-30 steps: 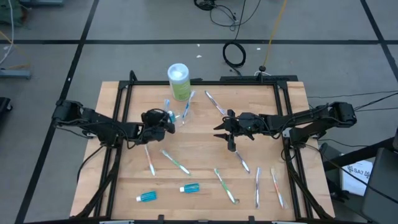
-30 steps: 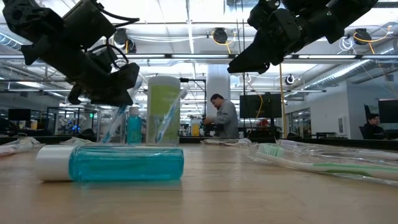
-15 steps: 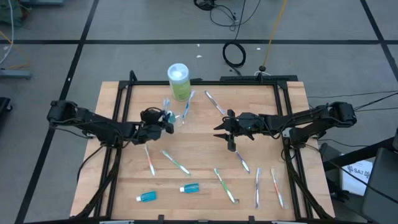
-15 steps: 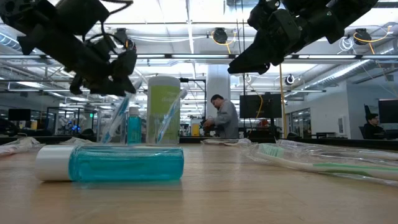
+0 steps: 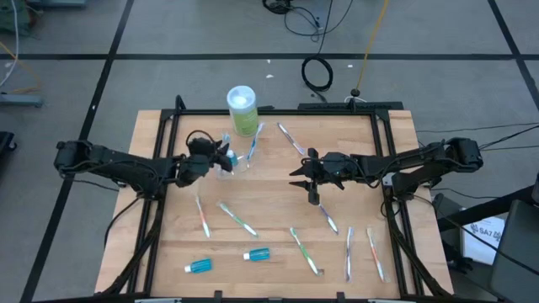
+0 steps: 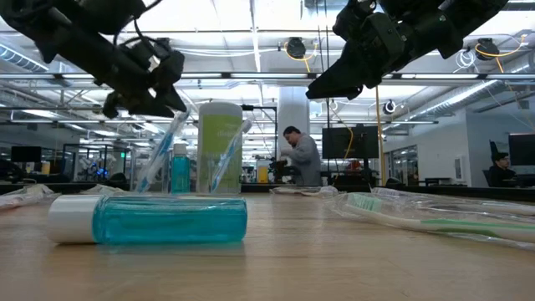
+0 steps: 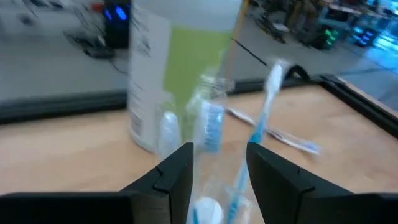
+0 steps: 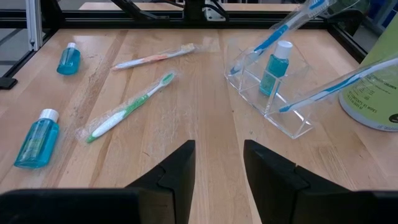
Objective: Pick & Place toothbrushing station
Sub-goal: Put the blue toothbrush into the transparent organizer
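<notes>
The toothbrushing station is a small clear plastic holder (image 8: 268, 93) at the table's far middle, beside a tall green bottle (image 5: 242, 114). In it stand a small blue bottle and two blue toothbrushes (image 8: 281, 28) (image 8: 336, 84), leaning on its rim. My left gripper (image 5: 224, 160) hangs open just left of and above the holder; in the left wrist view a blue toothbrush (image 7: 261, 127) runs up from between its fingers. My right gripper (image 5: 300, 178) hangs open above the table's middle, with nothing between its fingers.
Wrapped toothbrushes lie loose on the wood: two near the left (image 5: 202, 217) (image 5: 238, 219), several at the near right (image 5: 349, 252), one at the far middle (image 5: 290, 139). Two blue bottles (image 5: 199, 266) (image 5: 257, 253) lie by the near edge. A black frame rims the table.
My left gripper has risen but is still close to the blue toothbrush it was down at. That toothbrush stays leaning in the holder. My right gripper has kept still.
</notes>
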`<state>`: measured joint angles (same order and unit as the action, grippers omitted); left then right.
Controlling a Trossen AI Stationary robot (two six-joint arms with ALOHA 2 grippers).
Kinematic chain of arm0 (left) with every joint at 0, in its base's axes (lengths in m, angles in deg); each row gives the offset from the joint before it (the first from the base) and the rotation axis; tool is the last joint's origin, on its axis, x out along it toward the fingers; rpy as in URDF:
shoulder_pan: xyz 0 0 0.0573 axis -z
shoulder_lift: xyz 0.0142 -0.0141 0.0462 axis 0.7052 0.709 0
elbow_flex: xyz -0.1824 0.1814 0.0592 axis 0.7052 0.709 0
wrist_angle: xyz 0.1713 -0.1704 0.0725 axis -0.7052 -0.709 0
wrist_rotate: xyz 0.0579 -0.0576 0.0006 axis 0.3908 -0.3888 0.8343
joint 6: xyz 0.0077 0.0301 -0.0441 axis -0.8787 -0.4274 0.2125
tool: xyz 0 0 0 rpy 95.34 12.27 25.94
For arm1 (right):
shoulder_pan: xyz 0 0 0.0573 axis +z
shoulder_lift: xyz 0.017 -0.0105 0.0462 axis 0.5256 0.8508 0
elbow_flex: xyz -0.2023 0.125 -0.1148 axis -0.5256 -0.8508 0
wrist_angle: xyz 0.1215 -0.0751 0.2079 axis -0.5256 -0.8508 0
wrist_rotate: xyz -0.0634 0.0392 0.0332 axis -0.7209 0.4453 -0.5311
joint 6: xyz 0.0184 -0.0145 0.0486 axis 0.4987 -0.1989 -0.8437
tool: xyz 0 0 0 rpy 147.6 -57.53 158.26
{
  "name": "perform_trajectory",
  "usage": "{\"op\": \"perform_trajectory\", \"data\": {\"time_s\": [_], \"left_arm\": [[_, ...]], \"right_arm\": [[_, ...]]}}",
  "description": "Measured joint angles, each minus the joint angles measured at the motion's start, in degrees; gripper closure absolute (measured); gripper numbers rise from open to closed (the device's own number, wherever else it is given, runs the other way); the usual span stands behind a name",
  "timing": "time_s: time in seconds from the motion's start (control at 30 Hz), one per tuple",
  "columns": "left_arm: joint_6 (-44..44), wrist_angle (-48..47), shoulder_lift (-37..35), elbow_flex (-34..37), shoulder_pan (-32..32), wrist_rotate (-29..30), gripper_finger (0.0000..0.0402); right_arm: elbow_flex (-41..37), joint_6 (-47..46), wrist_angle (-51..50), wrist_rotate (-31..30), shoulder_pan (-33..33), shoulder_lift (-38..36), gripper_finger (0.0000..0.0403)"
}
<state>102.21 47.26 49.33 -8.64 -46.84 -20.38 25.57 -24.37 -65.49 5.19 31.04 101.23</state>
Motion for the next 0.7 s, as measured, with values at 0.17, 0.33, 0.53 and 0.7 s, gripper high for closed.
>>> {"op": "perform_trajectory", "data": {"time_s": [0.17,0.33,0.53,0.7], "left_arm": [[0.41,-0.25,0.07,0.00,-3.07,-3.56,0.0250],[-0.02,-0.27,0.07,0.00,-3.99,-3.59,0.0250],[-0.05,-0.90,0.07,0.00,-3.94,-4.60,0.0250],[0.03,-2.31,0.07,0.00,-3.94,-5.05,0.0269]], "right_arm": [[0.00,0.01,0.01,0.00,0.01,0.02,0.0275],[0.00,0.00,0.02,0.00,0.01,0.02,0.0275],[0.00,0.00,-0.07,0.00,0.00,0.02,0.0275],[0.00,0.02,-0.09,0.00,0.00,0.02,0.0275]]}}
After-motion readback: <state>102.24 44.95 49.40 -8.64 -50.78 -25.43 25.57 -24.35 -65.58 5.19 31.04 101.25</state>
